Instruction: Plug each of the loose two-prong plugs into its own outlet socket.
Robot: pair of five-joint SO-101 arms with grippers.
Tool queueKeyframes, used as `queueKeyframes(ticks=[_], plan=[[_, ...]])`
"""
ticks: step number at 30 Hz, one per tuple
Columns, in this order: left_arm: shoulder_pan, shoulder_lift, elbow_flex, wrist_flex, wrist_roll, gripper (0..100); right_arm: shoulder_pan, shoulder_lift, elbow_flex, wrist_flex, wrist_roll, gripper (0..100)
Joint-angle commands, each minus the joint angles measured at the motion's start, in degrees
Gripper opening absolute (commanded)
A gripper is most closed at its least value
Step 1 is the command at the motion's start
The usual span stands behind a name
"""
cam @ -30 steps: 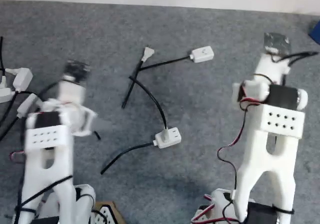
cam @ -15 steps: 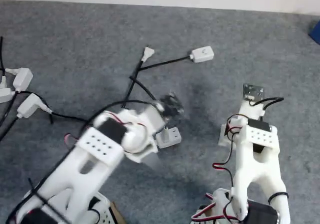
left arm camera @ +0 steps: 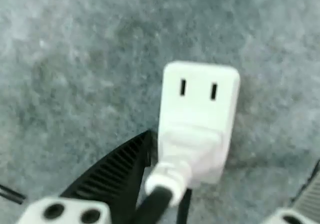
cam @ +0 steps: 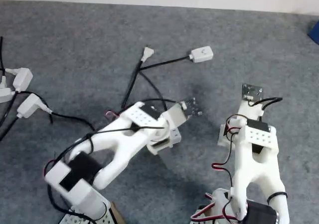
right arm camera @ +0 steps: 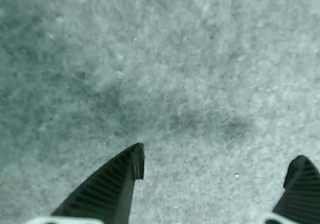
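Across the grey carpeted surface (cam: 75, 34) black cords (cam: 164, 63) trail; the left pincer (left arm camera: 230, 156) gapes wide either side of an outlet socket (left arm camera: 197, 119), the right pincer (right arm camera: 218, 158) wide over bare carpet.

We note, from above, the near outlet socket (cam: 172, 135) mostly covered by the left arm (cam: 127, 134). One white plug (cam: 4, 94) is cut by the left edge.

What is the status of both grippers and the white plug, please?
Left gripper open, straddling near white two-slot outlet socket. Right gripper open over bare grey carpet. White two-prong plug loose, unplugged, at far side. Black cords lie around it.
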Motion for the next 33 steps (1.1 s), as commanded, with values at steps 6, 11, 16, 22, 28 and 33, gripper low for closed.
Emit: queueKeyframes(ticks=[6, 11, 16, 22, 28, 33], plan=[[-1.5, 7.3, -15.2, 9.1, -0.6, 19, -0.6, -2.0, 0.7, -1.0, 0.9, 41.4], [-4.0, 7.2, -16.3, 12.1, -4.9, 8, -0.7, -2.0, 0.7, -1.0, 0.9, 41.4], [-13.5, 7.1, -23.1, 17.6, -5.5, 1, -0.7, -2.0, 0.7, -1.0, 0.9, 41.4], [-33.5, 7.3, -40.1, 20.5, -5.5, 0, -2.2, -2.0, 0.7, -1.0, 0.9, 41.4], [-49.6, 7.9, -56.6, 20.0, -5.5, 1, -2.4, -1.9, 0.8, -1.0, 0.9, 41.4], [-58.2, 7.9, -61.8, 14.5, -5.1, 10, -2.4, -1.9, 0.8, -1.0, 0.9, 41.4]])
